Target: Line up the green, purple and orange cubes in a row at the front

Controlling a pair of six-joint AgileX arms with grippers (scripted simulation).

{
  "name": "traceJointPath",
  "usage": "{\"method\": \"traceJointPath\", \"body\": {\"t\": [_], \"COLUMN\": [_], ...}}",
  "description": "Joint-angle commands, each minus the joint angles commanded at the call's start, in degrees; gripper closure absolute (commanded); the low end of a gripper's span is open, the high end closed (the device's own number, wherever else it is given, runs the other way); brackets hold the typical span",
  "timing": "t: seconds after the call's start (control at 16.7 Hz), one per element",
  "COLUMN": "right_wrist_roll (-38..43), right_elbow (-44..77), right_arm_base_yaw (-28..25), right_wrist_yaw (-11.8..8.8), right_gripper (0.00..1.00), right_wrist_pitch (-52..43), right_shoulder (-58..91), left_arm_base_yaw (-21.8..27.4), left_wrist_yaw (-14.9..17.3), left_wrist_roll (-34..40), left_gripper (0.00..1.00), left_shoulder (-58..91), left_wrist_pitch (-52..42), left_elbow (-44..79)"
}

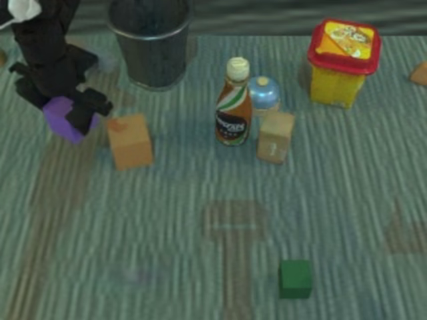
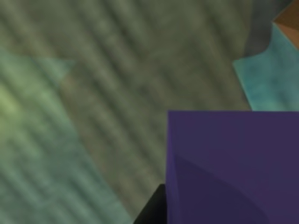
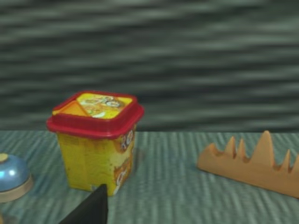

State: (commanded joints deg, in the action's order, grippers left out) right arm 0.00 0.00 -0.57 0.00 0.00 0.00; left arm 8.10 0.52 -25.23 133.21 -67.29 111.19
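Top view: purple cube [image 1: 61,115] in left pincer [image 1: 70,115]

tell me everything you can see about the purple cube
The purple cube is a plain matte violet block with no markings, at the far left of the table, just left of the orange cube and apart from it. The left gripper is down over it, its dark jaws on either side, hiding much of its top. In the left wrist view the cube fills the near corner, with the striped cloth beyond it. Whether it is lifted or resting cannot be told.
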Motion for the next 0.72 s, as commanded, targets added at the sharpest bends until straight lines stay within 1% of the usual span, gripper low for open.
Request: {"method": "traceJointPath", "body": {"t": [0.12,0.24,0.72], "right_wrist_roll": [0.0,0.0,0.0], "right_elbow": [0.0,0.0,0.0], "right_arm_base_yaw": [0.0,0.0,0.0], "right_wrist_yaw": [0.0,0.0,0.0], "right_gripper": [0.00,0.00,0.00], "right_wrist_pitch": [0.0,0.0,0.0], "right_shoulder": [0.0,0.0,0.0], "left_arm_base_yaw": [4.4,9.7,33.9], "left_wrist_yaw": [-0.2,-0.3,-0.6], "left_wrist_roll": [7.3,16.4,60.1], "left_gripper": [1.00,1.00,1.00], "left_shoulder": [-1.3,-2.9,-11.3], "left_wrist_pitch": [0.4,0.8,3.2], "left_elbow": [-1.8,-4.3,-17.1]}}
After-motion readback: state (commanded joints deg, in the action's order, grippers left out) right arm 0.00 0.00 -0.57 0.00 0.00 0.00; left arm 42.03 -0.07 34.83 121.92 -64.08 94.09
